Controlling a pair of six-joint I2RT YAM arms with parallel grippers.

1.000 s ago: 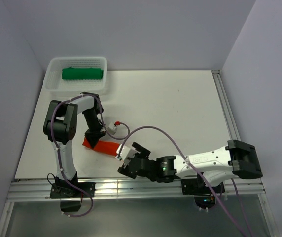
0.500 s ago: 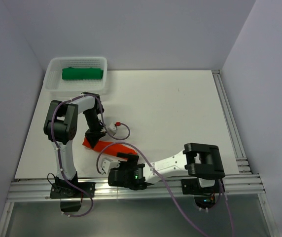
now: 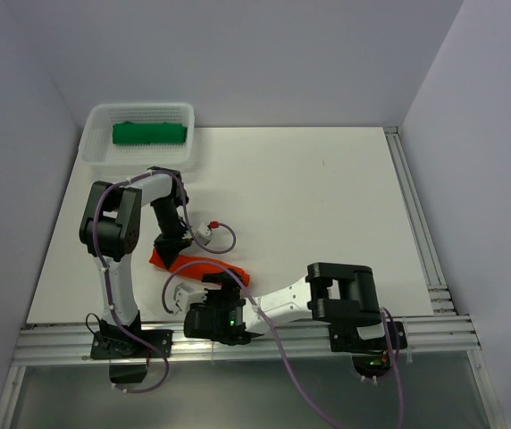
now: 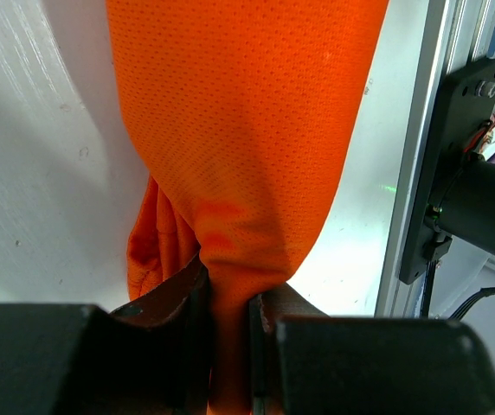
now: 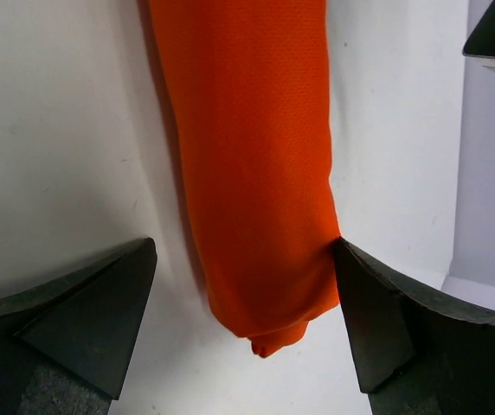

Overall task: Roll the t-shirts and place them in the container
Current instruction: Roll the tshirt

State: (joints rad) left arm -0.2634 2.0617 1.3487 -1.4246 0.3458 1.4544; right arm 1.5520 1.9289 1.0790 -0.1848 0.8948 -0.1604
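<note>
The orange shirt (image 3: 204,266) lies rolled on the table (image 3: 327,206) near its front edge, the left claw (image 4: 228,303) pinched narrow on one end; the green shirt (image 3: 150,133) sits rolled in the basket (image 3: 139,107). The right claw (image 5: 244,246) stands wide astride the other end. It would do best to centre on the roll and close gently, so no layer slips loose.

I have the left arm folded back on itself, its gripper (image 4: 228,313) pinched on one end of the orange t-shirt (image 5: 247,156). My right arm lies low, its gripper (image 5: 243,290) spread wide astride the shirt's other end.
</note>
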